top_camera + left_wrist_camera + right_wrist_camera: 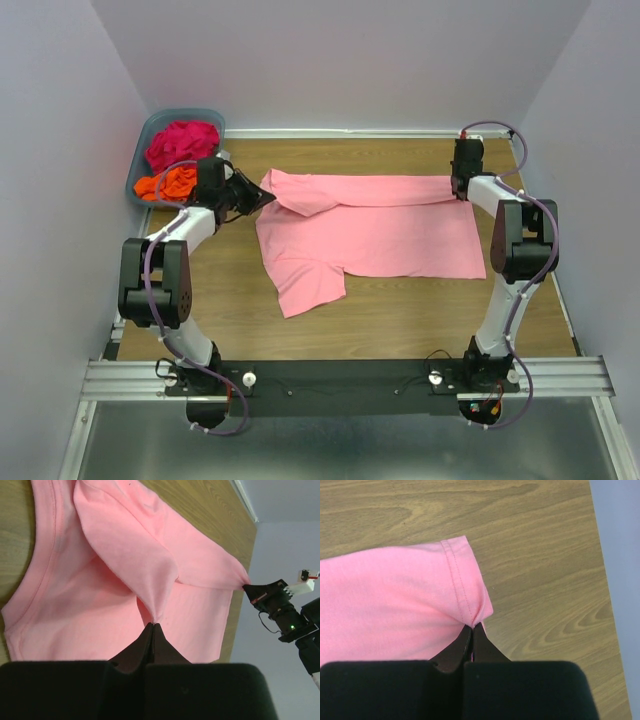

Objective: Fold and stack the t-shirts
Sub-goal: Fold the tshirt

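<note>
Wood table (400,310), pink t-shirt (380,230) pinched, basket (140,165) overhead only

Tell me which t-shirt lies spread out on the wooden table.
The light pink cloth t-shirt, pinched by the left gripper and right gripper. The magenta t-shirt and orange t-shirt sit crumpled in the grey-blue plastic basket.
</note>
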`<state>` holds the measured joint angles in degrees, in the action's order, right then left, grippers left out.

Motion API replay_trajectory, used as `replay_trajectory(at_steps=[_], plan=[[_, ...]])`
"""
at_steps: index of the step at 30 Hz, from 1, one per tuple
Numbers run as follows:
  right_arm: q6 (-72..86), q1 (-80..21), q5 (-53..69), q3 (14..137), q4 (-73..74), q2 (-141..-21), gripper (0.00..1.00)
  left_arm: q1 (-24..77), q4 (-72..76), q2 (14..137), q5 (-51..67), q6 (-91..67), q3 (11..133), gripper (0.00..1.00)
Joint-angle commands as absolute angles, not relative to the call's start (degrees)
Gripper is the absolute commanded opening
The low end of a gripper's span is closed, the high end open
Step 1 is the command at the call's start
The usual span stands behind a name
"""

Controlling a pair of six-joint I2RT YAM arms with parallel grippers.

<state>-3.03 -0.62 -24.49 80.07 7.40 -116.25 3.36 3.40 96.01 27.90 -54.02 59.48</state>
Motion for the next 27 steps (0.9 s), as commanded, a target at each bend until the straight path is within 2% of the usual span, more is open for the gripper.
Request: replay_trajectory(at_steps=[1, 9, 11, 12, 13, 15, 16, 18, 19, 21, 24, 27], plan=[[-0.8, -0.3, -24.5, 78.7, 9.1, -115.0, 0.01, 3.8, 3.5, 94.8, 28.5, -53.7, 57.5, 0.00], [2.9, 1.1, -24.1, 76.6, 10.9, -115.7, 0.02, 3.8, 4.2, 96.2, 27.0, -53.0, 55.4, 0.00], [3.7, 1.1, -23.8, 76.6, 11.6, -115.3, 0.12, 3.9, 4.3, 96.2, 27.1, -52.9, 54.8, 0.01], [4.0, 1.1, -23.4, 76.8, 11.9, -115.1, 0.17, 3.9, 4.3, 96.2, 27.0, -52.8, 54.6, 0.15], [4.4, 1.1, -22.9, 77.1, 12.9, -114.6, 0.31, 3.9, 4.3, 95.8, 27.0, -52.8, 54.2, 0.27], [5.3, 1.1, -21.9, 78.1, 14.0, -113.8, 0.45, 3.9, 4.1, 95.1, 26.4, -52.3, 54.0, 0.52], [5.4, 1.1, -20.8, 78.5, 14.4, -113.3, 0.56, 3.9, 4.0, 94.2, 25.8, -52.2, 54.1, 0.71], [5.5, 1.1, -20.7, 79.7, 15.4, -111.8, 0.64, 3.8, 3.1, 93.3, 23.4, -51.1, 55.0, 0.82], [5.5, 1.2, -20.6, 80.1, 15.6, -111.4, 0.69, 3.9, 2.6, 92.9, 22.4, -50.1, 56.8, 0.82], [5.4, 1.3, -20.0, 80.9, 16.2, -110.1, 0.73, 3.8, 0.6, 93.4, 19.4, -48.3, 59.6, 0.82], [6.7, 2.7, -17.1, 82.4, 16.5, -110.1, 0.73, 3.9, 0.1, 97.0, 17.1, -43.6, 65.9, 0.82], [9.7, 6.3, -9.5, 83.8, 16.6, -111.2, 0.70, 4.2, -1.9, 103.6, 16.7, -38.9, 74.7, 0.81]])
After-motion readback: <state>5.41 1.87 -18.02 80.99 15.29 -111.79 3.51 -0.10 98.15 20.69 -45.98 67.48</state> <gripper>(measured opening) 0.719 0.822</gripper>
